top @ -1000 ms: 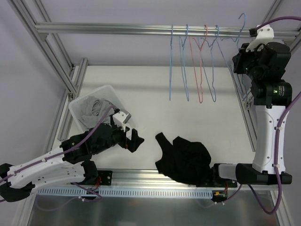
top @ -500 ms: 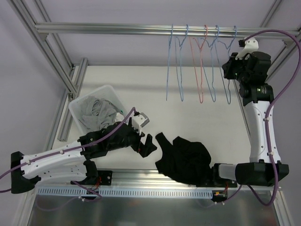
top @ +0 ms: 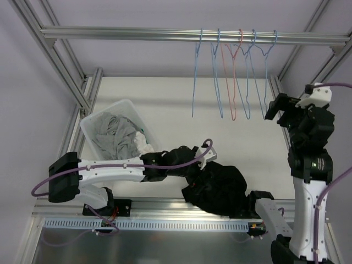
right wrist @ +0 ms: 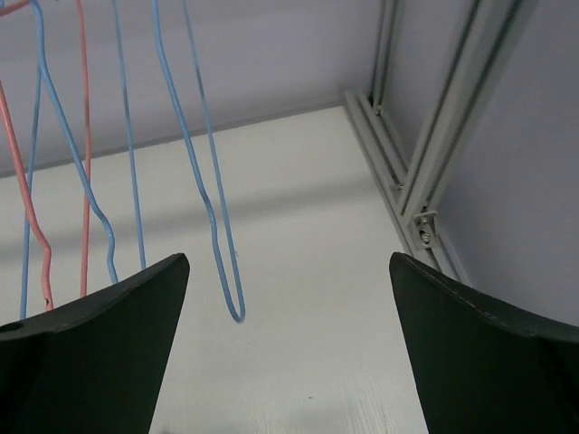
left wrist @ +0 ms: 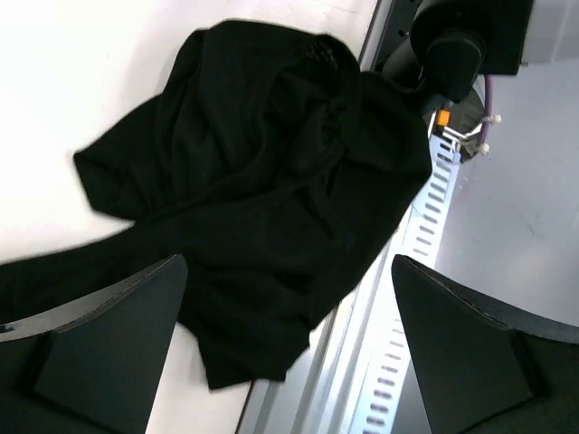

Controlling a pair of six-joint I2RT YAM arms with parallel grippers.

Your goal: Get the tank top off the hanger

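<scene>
The black tank top (top: 224, 190) lies crumpled at the table's near edge, off any hanger. My left gripper (top: 193, 170) has reached across to its left side. In the left wrist view the gripper (left wrist: 289, 362) stands open just above the tank top (left wrist: 262, 181) and the aluminium edge, holding nothing. Several wire hangers hang on the top rail; the rightmost blue hanger (top: 268, 71) hangs bare. My right gripper (top: 276, 107) is open beside and below it. In the right wrist view the blue hanger (right wrist: 204, 181) dangles ahead of the open gripper (right wrist: 289, 353), apart from it.
A clear plastic bin (top: 91, 127) of grey and white clothes sits at the table's left. A red hanger (top: 235, 82) hangs among the blue ones on the rail (top: 165, 34). Aluminium frame posts (right wrist: 434, 172) run along the right side.
My right gripper has opened, let go of the blue hanger on the rail and dropped back from it. My left arm has stretched right, onto the tank top.
</scene>
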